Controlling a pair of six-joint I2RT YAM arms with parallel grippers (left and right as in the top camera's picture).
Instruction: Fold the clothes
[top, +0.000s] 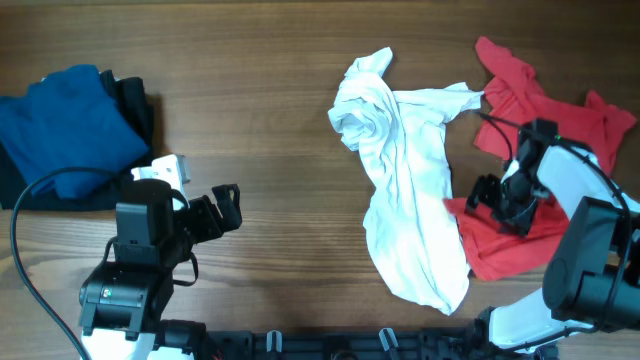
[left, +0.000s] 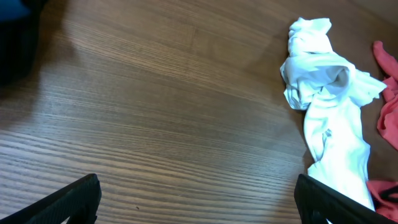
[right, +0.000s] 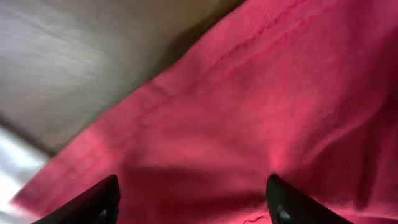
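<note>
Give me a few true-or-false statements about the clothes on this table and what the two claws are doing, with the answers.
1. The white shirt lies crumpled, not folded. True.
2. The left gripper is holding the blue garment. False: it is open over the bare table, and the blue garment lies apart from it, at the table's far left.
3. The right gripper is directly over the red garment. True; its fingers stand apart.
4. The blue garment rests on the white shirt. False: it rests on a black garment, well away from the shirt.
</note>
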